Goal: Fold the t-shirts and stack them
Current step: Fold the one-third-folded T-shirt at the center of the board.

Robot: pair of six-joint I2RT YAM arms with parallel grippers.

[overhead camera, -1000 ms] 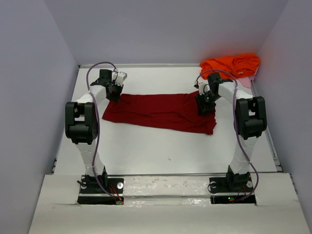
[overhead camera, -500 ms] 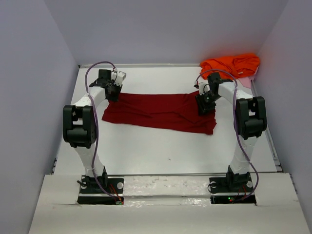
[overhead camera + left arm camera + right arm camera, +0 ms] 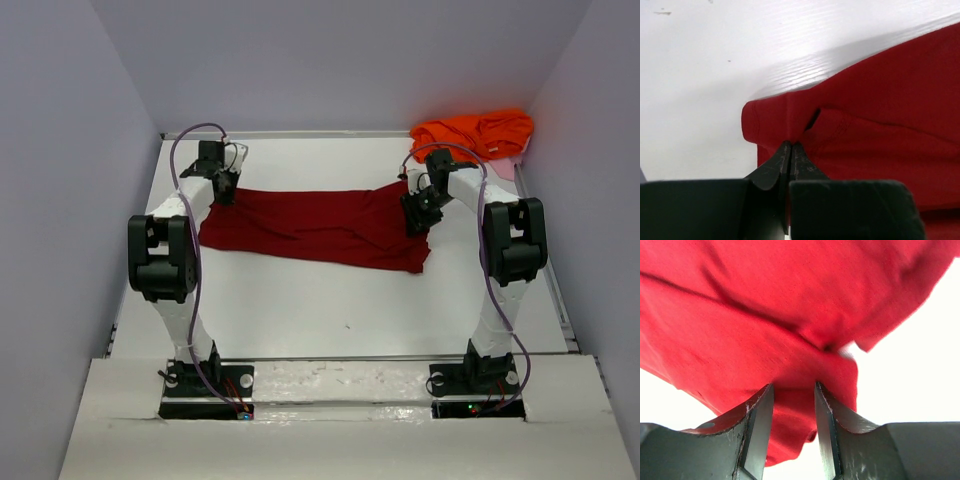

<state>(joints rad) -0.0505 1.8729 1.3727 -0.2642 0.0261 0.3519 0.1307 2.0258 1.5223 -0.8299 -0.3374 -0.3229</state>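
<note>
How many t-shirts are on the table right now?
2. The dark red t-shirt lies spread across the middle of the table; the orange t-shirt is bunched in the far right corner. A pale patch beside it might be more cloth.

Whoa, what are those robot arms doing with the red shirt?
Two robot arms are over a red t-shirt spread on the white table. The left gripper is pinched shut on its far left corner; the right gripper is open over the right end. An orange t-shirt lies crumpled in the far right corner, untouched.
</note>
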